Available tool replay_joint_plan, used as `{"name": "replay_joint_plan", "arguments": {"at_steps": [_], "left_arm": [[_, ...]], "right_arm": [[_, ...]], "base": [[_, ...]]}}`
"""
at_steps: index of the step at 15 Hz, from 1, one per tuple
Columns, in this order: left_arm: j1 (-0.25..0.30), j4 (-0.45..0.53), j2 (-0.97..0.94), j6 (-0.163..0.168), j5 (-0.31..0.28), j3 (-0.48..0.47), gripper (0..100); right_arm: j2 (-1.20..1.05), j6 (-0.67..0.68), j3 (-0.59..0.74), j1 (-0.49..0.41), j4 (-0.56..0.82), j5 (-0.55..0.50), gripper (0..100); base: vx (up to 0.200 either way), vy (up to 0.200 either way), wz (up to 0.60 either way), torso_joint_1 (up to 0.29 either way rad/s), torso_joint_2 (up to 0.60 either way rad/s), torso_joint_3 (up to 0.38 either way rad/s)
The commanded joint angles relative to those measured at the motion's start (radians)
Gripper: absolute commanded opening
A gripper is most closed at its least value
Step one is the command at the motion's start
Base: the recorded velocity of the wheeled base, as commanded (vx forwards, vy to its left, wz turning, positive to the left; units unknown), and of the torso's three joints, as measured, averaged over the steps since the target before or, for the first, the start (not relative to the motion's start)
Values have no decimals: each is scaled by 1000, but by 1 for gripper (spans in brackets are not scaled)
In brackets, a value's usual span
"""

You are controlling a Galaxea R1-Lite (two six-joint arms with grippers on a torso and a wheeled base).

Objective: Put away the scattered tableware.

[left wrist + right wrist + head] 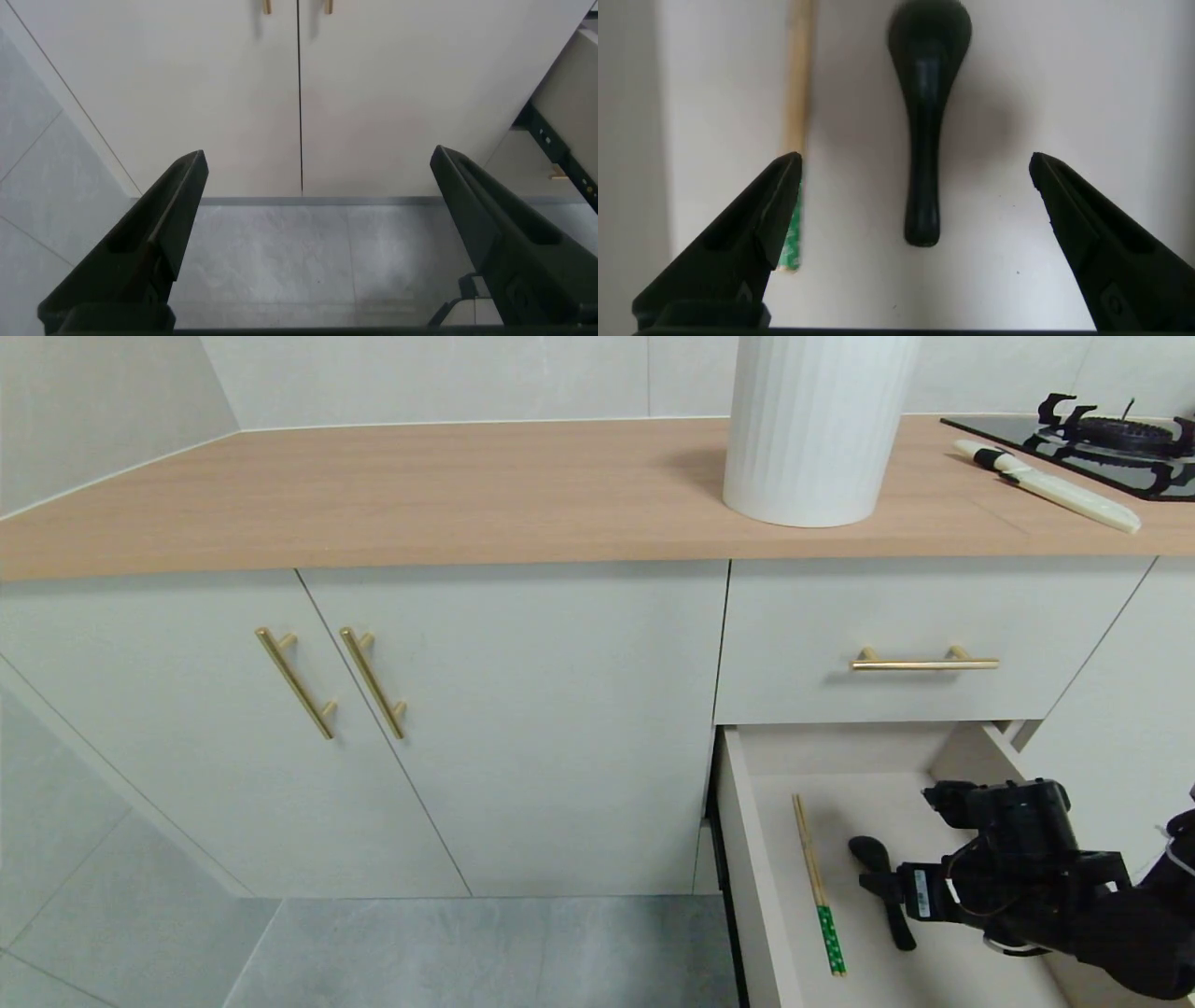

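The lower drawer stands pulled out at the lower right. Inside it lie a pair of wooden chopsticks with green ends and a black spoon, side by side. My right gripper hangs over the drawer, open, directly above the spoon; the chopsticks lie close to one of its fingers. Nothing is held between those fingers. My left gripper is open and empty, low in front of the cabinet doors and the grey floor.
On the wooden counter stand a white ribbed container, a pale knife and a black gas hob. A closed drawer with a gold handle sits above the open one. Two cabinet doors with gold handles are to the left.
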Motion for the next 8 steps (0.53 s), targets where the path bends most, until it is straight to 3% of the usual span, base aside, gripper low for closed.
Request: {"name": "replay_joint_plan", "arguments": {"at_steps": [1,4,8], "left_arm": [[0,0,1,0,0,0,100],[0,0,1,0,0,0,100],[0,0,1,0,0,0,100]], "right_arm": [[-165,-4,25,7,15,0,100],[-355,-9,-1,39,197,-8,100],[-593,-6,-96,131,570,-75,100]], "base": [[0,0,0,0,0,0],[0,0,0,0,0,0],[0,0,0,0,0,0]]}}
